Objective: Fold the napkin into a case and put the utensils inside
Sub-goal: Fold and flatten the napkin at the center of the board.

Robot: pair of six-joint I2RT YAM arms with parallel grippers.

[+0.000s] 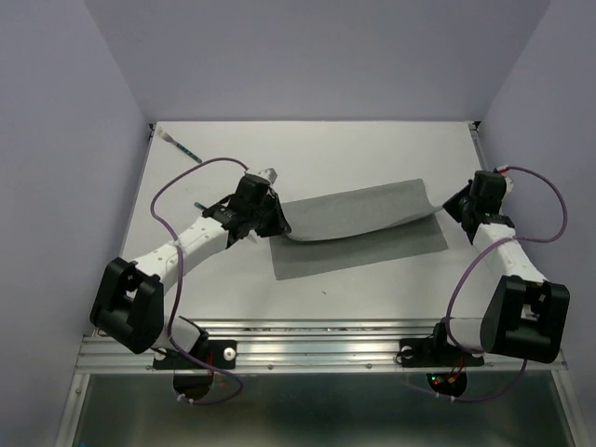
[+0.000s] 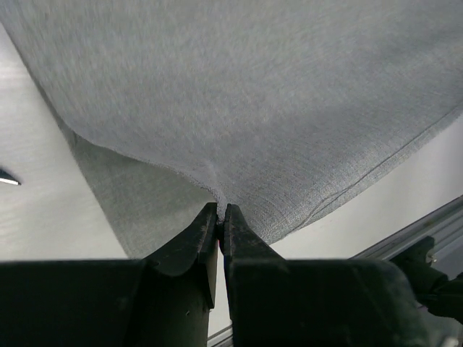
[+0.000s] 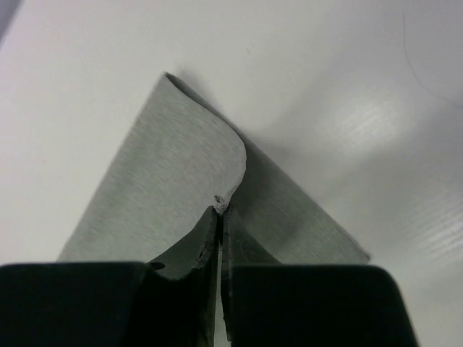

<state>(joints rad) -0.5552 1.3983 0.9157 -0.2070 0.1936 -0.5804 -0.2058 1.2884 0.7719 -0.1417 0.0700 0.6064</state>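
The grey napkin (image 1: 358, 228) lies across the table's middle, its far part lifted and curling over the near part. My left gripper (image 1: 279, 226) is shut on the napkin's left edge (image 2: 217, 189), pinching it between the fingertips. On the right, my right gripper (image 1: 445, 207) is shut on a raised corner of the napkin (image 3: 226, 196). One utensil (image 1: 179, 144) with a dark teal handle and a pale end lies at the far left corner. A short dark piece (image 1: 199, 203) shows beside the left arm; I cannot tell what it is. No case shows.
The white table (image 1: 372, 149) is walled in by pale lilac panels on three sides. A metal rail (image 1: 326, 349) runs along the near edge, with both arm bases (image 1: 130, 303) on it. Purple cables loop off each wrist.
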